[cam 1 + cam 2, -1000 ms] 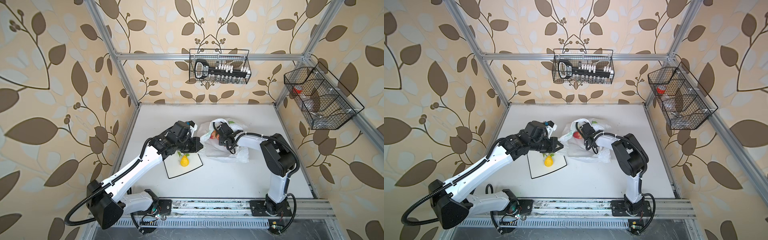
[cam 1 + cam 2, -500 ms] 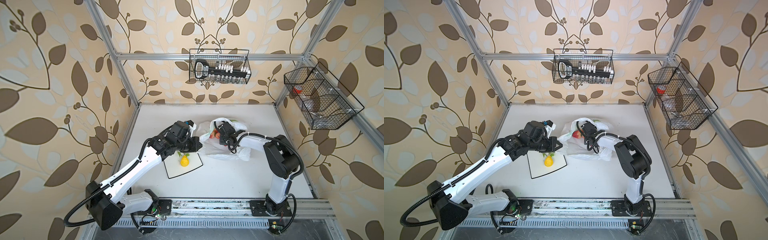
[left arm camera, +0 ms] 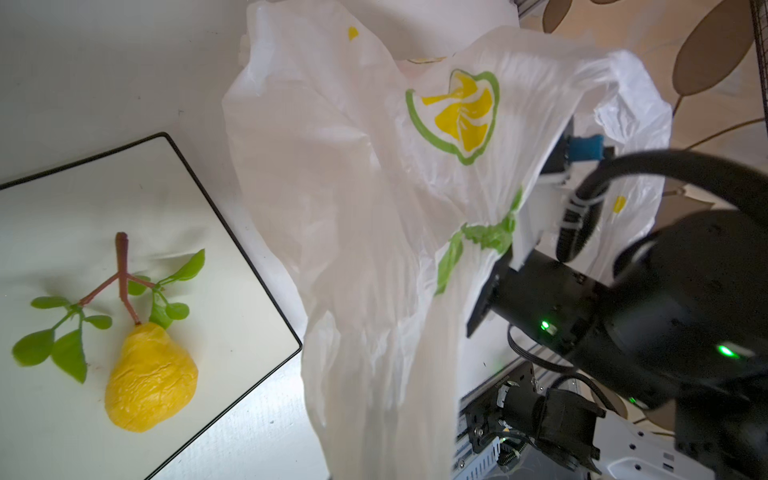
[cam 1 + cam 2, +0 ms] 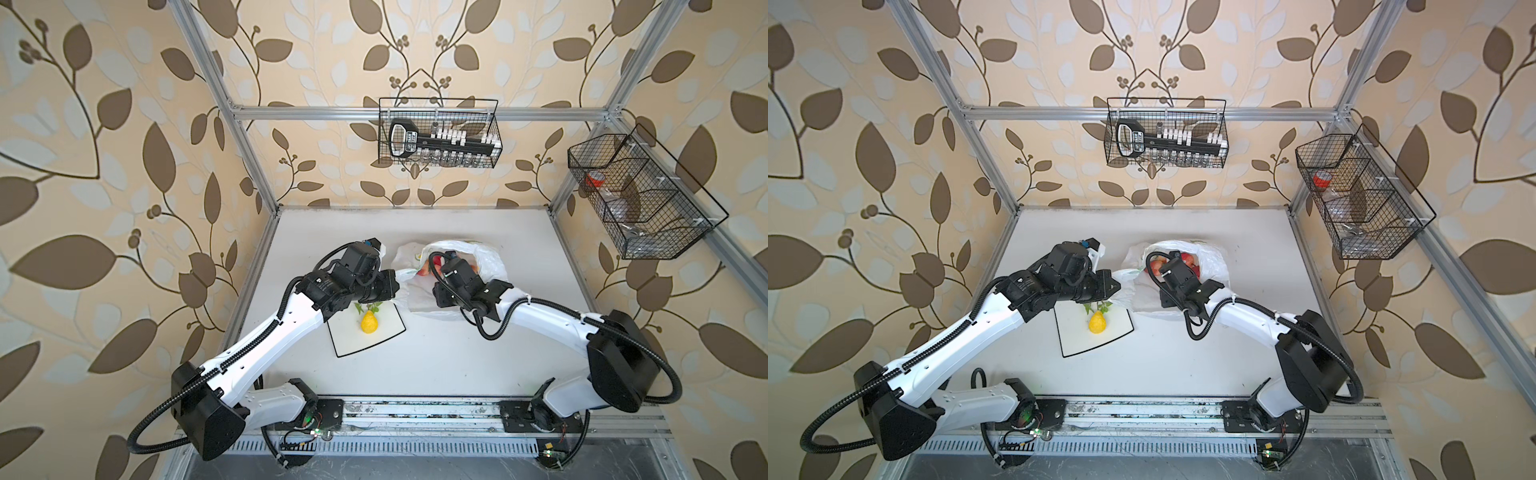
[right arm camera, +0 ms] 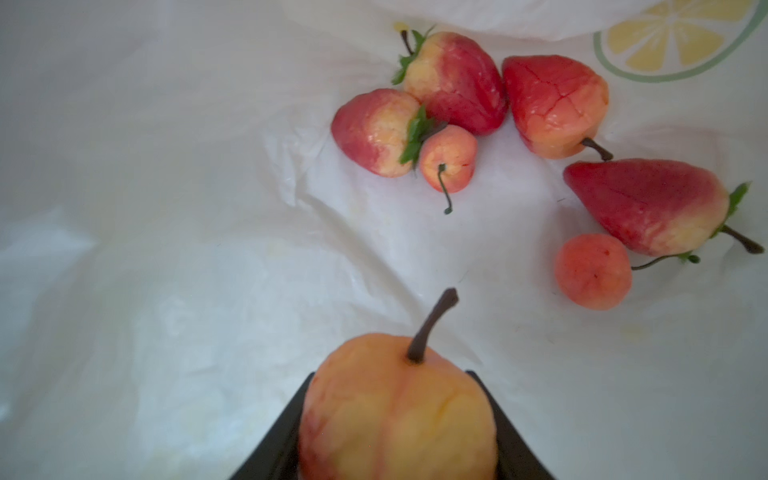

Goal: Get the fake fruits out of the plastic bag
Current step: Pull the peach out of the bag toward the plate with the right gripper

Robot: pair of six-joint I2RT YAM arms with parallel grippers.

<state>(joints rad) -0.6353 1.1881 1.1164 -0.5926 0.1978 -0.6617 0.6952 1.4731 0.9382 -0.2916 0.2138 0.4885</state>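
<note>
Walls: beige wallpaper with large brown leaves, behind aluminium posts, surrounds the left claw [image 4: 1115, 287] and the right claw [image 5: 397, 440].
Table: white tabletop [image 4: 457, 365], beneath both claws.
Right wall: black wire side basket [image 4: 665, 232] with compartments, well apart from the right claw. Its far compartment holds a red-topped item [image 4: 595, 179]; the other contents are too dim to tell.
Back wall: black wire back basket [image 4: 438, 102], well beyond both claws. It holds a long black holder [image 4: 405, 143] with a row of small white pieces; the lettering on its white label is too small to read.
Bag: thin translucent white plastic bag [image 4: 492, 266] [image 3: 332, 187], between the claws, printed with a green-rimmed yellow lemon slice [image 3: 461, 114]. No words show on it.
Dish: square white black-rimmed plate [image 4: 386, 326], just beside and below the left claw, holds the pear.
Left grip: jaws pinched tight on a fold of the bag's edge; the plastic runs taut to it.
Right grip: inside the bag's mouth, black fingers [image 5: 278, 440] clamped on either side of a round glossy orange-yellow fruit [image 5: 395, 407] with a brown stem.
Pear: crinkled yellow pear [image 4: 368, 324] [image 3: 149, 382] with a leafy twig, near the left claw.
In the bag: four red strawberries [image 5: 455, 79] and two small round fruits [image 5: 592, 276], pink-orange, on the bag's floor ahead of the right claw.
</note>
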